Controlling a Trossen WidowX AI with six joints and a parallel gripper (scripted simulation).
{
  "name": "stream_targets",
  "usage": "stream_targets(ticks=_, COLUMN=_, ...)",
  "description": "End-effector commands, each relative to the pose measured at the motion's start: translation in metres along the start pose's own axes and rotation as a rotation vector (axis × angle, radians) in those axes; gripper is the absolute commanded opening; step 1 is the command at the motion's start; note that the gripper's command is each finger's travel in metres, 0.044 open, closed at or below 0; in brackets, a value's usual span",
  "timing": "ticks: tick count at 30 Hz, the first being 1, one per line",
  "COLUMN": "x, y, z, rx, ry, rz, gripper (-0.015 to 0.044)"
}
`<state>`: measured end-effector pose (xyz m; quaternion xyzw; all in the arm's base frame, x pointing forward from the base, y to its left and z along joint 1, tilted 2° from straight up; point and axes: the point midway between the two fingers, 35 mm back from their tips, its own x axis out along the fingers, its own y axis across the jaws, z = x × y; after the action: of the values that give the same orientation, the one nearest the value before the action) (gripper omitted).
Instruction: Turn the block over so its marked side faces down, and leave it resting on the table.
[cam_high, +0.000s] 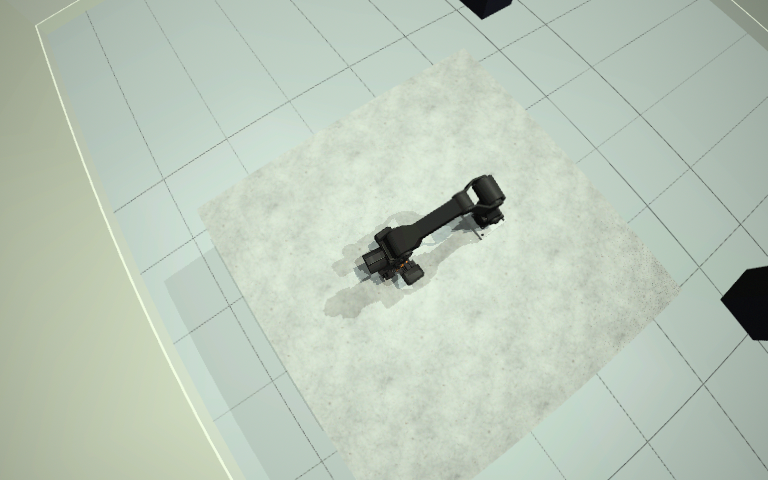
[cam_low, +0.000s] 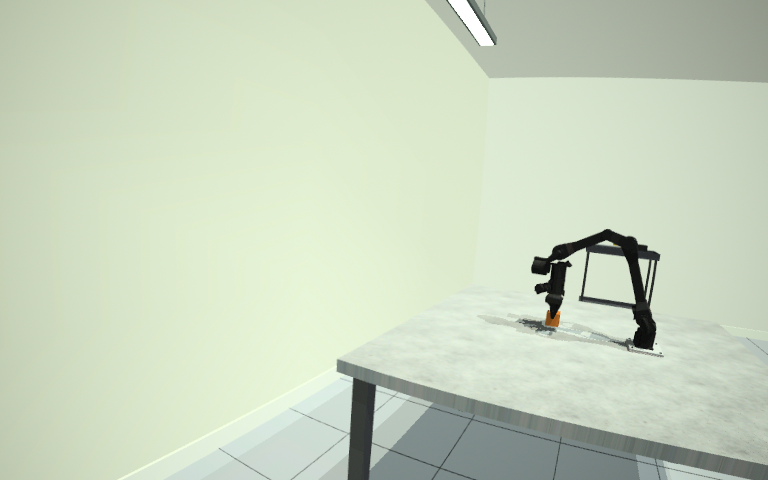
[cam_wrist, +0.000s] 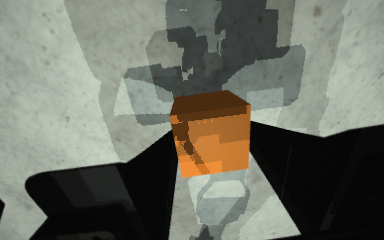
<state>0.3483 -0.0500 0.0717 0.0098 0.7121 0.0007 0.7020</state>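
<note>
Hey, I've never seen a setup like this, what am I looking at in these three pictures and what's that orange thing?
The black jointed machine is a robot arm bolted to a pale, speckled table. At its end is a two-fingered claw for grabbing things.

One picture looks straight down from above, so the arm appears as a dark bar on the table. One is taken from across the room and shows the arm bent over like a crane. The third comes from a camera on the arm's wrist, looking down between the two dark fingers.

The orange thing is a small block. The claw is pointing down and is closed on its sides. From the room view the block looks to be down at the table surface, not raised.
</note>
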Motion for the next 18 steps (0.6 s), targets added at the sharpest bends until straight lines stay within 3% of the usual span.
stream_targets(ticks=1, x=-0.0081, y=-0.0007, z=0.0024, rx=0.000, ry=-0.015, rz=-0.005, gripper=0.0000)
stream_targets(ticks=18, x=-0.0020, y=-0.0015, z=0.0042, rx=0.005, ry=-0.259, rz=-0.001, gripper=0.0000)
